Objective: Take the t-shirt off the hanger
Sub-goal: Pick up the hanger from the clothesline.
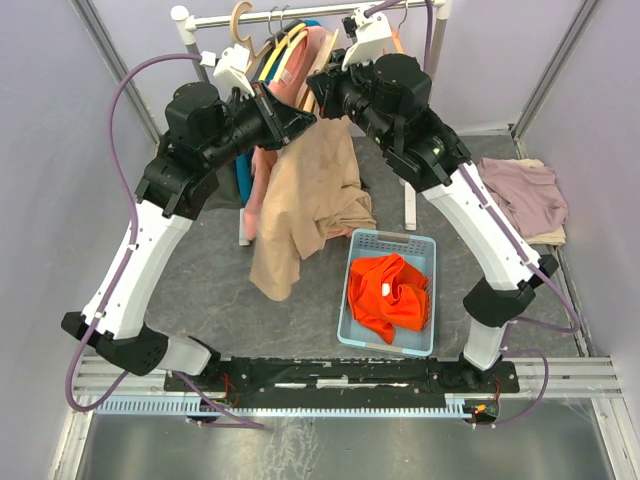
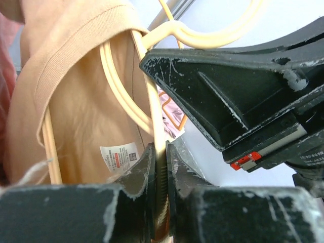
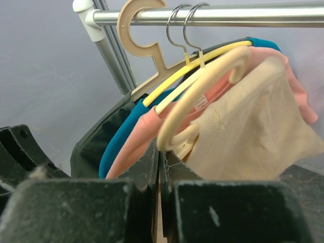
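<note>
– Now, how best to slip the t-shirt [image 1: 305, 195] off? Draped straight down below both hands, collar [image 2: 76, 45] up and left of the left hand [image 2: 161, 150], looped over the cream hanger [image 2: 152, 109].

– Anchor with that left hand: pinched narrow on the hanger's arm, no need to widen. Then open the right hand [image 3: 158, 152], closed flat just under the hook curl [image 3: 174, 119], and send it for the ribbed collar rather than loose cloth. Draw along the arm and away from the left hand, not straight down; otherwise risk stretching the neck or twisting the hanger out of the pinch.

– Sure about the contents of the right hand?

– No. Cannot tell: perhaps the hanger's neck, perhaps a fold of cloth, perhaps nothing. Hidden by the finger bodies from its own camera, blocked by its own casing from the left wrist.

– And the far shoulder of the shirt?

– Cut off in one view. Buried behind both wrists from above, but in view up close, right of the hook. Hard also to place the hook against the rail [image 3: 243, 14] above the right hand: clear of it, or merely in front. Worth checking before any tug. Mind the pink garment [image 3: 298, 93] crowding just beyond the right hand as well.
</note>
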You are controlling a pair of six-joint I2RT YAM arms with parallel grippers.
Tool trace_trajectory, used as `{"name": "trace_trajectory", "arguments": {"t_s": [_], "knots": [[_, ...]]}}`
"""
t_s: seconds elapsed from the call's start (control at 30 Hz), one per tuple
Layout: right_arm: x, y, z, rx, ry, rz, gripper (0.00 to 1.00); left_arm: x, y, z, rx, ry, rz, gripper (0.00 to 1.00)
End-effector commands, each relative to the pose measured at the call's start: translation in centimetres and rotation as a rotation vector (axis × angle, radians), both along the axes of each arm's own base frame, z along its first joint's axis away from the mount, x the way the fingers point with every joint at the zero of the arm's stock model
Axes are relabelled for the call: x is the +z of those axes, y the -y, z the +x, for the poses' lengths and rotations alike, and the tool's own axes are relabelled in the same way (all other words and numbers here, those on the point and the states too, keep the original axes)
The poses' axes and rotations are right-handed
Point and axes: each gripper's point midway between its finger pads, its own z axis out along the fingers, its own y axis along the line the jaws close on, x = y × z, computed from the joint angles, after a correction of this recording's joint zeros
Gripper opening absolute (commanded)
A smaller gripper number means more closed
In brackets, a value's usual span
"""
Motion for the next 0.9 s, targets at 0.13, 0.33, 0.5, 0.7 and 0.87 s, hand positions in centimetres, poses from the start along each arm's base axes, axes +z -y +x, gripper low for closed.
{"name": "trace_trajectory", "arguments": {"t_s": [0.13,0.33,0.5,0.7,0.87], "knots": [[3.9,3.2,-2.7,-0.025,0.092,0.036,0.28,4.7,1.2,-0.7,-0.068,0.097,-0.154,0.03],[3.9,6.0,-4.7,-0.056,0.085,0.027,0.34,5.3,1.9,0.2,-0.068,0.076,-0.213,0.03],[2.9,7.4,-7.4,-0.003,0.06,0.012,0.36,6.2,2.0,1.4,-0.03,0.054,-0.268,0.03],[0.7,6.4,-9.9,0.132,0.002,-0.002,0.37,7.2,1.6,3.3,0.043,0.054,-0.33,0.03],[-1.1,5.1,-10.8,0.212,-0.068,-0.022,0.41,7.6,1.4,4.7,0.098,0.048,-0.388,0.03]]}}
